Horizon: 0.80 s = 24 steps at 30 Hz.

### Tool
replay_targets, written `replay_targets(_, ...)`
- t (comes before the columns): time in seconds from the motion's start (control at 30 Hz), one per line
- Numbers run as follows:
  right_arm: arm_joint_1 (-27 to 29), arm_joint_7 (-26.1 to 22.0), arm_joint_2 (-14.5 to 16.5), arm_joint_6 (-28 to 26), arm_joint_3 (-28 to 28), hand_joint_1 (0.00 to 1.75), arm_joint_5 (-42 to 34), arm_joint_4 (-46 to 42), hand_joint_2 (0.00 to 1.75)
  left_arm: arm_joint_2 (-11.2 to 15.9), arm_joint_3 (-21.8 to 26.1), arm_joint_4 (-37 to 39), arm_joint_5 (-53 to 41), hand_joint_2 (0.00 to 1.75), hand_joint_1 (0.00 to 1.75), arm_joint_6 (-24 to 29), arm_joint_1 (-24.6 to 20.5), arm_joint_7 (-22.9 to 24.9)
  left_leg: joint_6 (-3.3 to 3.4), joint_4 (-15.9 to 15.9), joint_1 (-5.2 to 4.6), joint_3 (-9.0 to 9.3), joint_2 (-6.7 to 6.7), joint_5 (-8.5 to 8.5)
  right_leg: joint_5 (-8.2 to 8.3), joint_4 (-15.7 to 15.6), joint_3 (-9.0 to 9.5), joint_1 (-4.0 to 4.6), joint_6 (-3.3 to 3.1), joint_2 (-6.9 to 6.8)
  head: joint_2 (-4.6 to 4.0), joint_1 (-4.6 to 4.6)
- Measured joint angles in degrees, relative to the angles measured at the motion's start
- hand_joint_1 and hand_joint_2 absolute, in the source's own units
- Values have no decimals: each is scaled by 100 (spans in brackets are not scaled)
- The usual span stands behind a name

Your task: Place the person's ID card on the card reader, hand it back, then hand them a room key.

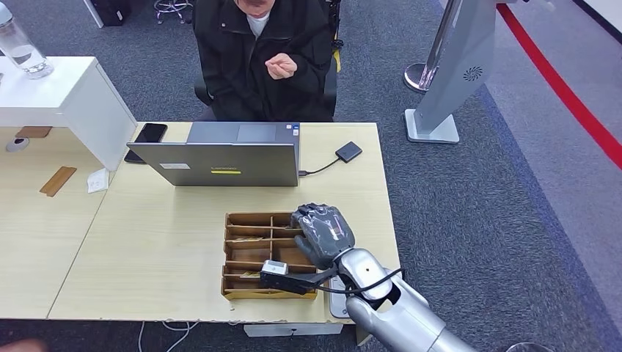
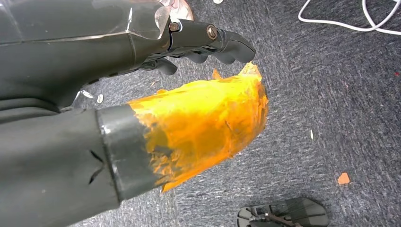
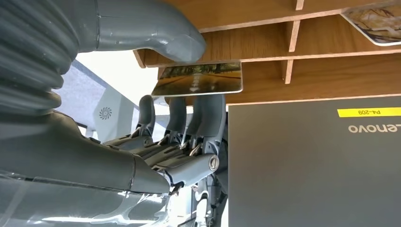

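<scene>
the right hand [image 1: 323,233] hovers over the right side of the wooden divided tray [image 1: 249,257] on the near part of the desk [image 1: 147,249], thumb and fingers pinching a room key card [image 3: 198,78]. the left hand [image 2: 142,52] hangs above the carpet, fingers held open with nothing in them. the person [image 1: 264,59] sits behind the laptop [image 1: 224,163], with a small black card reader [image 1: 348,152] to its right.

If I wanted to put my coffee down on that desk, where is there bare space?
The widest bare patch is the desk top left of the wooden tray, in front of the laptop. A narrower strip runs right of the laptop, past the small black box. It is crowded where the right hand hangs over the tray, holding a card.
</scene>
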Motion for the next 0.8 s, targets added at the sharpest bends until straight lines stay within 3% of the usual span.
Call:
replay_targets(0.27, -24, 1, 27, 7, -2, 110, 0, 50, 175, 0, 0, 0, -5, 0, 0, -2, -3, 6, 0, 0, 0, 0, 0, 0, 0, 0, 0, 0, 0, 0, 0, -1)
replay_targets(0.5, -50, 2, 40, 10, -1, 128, -1, 82, 175, 0, 0, 0, -8, 0, 0, -2, -16, 14, 0, 0, 0, 0, 0, 0, 0, 0, 0, 0, 0, 0, 0, 1)
replay_targets(0.7, -64, 2, 56, -46, -2, 163, 10, 96, 175, 0, -1, 0, -18, 0, 0, -3, -30, 19, 0, 0, 0, 0, 0, 0, 0, 0, 0, 0, 0, 0, 0, -1)
replay_targets(0.8, -61, -15, 69, -151, -2, 171, 47, 94, 175, 0, -1, 0, -24, 0, 0, -4, -33, 19, 0, 0, 0, 0, 0, 0, 0, 0, 0, 0, 0, 0, 0, 0)
